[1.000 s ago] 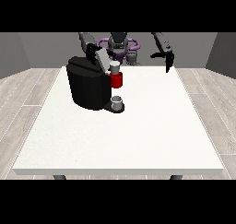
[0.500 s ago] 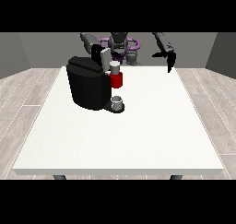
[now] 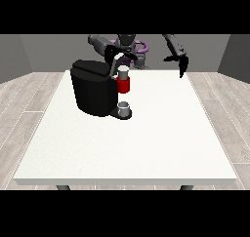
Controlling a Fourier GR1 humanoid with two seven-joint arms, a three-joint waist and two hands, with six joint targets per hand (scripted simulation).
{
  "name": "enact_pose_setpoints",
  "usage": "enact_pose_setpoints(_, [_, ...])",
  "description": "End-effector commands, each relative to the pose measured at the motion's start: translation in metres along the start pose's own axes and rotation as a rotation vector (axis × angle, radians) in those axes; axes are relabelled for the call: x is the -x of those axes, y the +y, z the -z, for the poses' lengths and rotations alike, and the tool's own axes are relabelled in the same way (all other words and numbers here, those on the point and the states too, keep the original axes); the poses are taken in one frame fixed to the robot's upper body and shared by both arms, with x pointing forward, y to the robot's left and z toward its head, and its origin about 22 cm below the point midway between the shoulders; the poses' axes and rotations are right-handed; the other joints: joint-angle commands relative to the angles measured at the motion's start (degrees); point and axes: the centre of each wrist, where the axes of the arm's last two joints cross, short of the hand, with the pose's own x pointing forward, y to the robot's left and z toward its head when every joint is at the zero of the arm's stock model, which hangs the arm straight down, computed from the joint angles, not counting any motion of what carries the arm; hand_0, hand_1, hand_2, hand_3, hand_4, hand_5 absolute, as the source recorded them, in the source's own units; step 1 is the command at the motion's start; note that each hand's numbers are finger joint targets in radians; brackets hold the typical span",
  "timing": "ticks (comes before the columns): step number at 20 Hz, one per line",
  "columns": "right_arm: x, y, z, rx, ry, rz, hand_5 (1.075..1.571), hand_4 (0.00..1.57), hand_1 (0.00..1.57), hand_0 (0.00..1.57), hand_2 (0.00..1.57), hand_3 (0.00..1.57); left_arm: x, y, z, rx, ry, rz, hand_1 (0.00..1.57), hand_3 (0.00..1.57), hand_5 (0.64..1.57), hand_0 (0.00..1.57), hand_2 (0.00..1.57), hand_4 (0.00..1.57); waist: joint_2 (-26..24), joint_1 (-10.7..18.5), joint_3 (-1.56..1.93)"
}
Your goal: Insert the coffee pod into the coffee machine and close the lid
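Note:
The black coffee machine stands on the white table, left of the middle. At its front is a red pod holder with the pale coffee pod standing upright in it. The lid is tilted up behind the pod. The hand at the view's left hovers at the lid's upper end, just above the pod; contact is unclear. The hand at the view's right hangs in the air over the table's far right edge, fingers relaxed and pointing down, holding nothing.
A small grey cup sits on the machine's drip tray under the holder. The robot's torso stands behind the table's far edge. Wooden floor surrounds the table.
The hand at the view's left has shifted slightly toward the pod, over the lid. The hand at the view's right has barely moved.

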Motion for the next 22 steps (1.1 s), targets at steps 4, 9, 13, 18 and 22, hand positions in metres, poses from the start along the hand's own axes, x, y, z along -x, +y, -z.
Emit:
enact_pose_setpoints(4, [-0.045, 0.031, 0.012, -0.142, -0.204, -0.111, 1.571, 0.38, 0.00, 0.00, 0.00, 0.00, -0.004, 0.002, 0.014, 0.025, -0.004, -0.002, 0.00, 0.00, 1.571, 0.00, 0.00, 0.32, 1.5, 3.4, -0.79])
enact_pose_setpoints(9, [-0.052, 0.038, 0.011, -0.144, -0.221, -0.074, 1.571, 0.41, 0.00, 0.00, 0.00, 0.00, 0.005, -0.029, 0.023, 0.060, -0.034, -0.014, 0.00, 0.00, 1.571, 0.00, 0.00, 0.40, 2.5, 4.5, -0.76])
enact_pose_setpoints(13, [-0.048, 0.054, -0.005, -0.261, -0.236, -0.031, 1.571, 0.43, 0.00, 0.00, 0.00, 0.00, 0.013, -0.011, 0.001, 0.045, -0.049, -0.002, 0.00, 0.00, 1.571, 0.00, 0.00, 0.27, 2.2, 3.3, -0.78])
enact_pose_setpoints(18, [-0.006, 0.074, -0.043, -0.338, -0.210, -0.060, 1.571, 0.53, 0.00, 0.00, 0.00, 0.00, 0.005, -0.015, 0.013, 0.084, 0.004, -0.026, 0.00, 0.00, 1.571, 0.00, 0.00, 0.17, -1.4, 4.9, -0.73])
enact_pose_setpoints(22, [0.007, 0.086, -0.083, -0.494, -0.220, 0.092, 1.571, 0.46, 0.00, 0.00, 0.00, 0.00, 0.024, -0.029, -0.003, 0.065, 0.008, -0.026, 0.00, 0.00, 1.571, 0.00, 0.00, 0.17, -1.4, 3.6, -0.73])
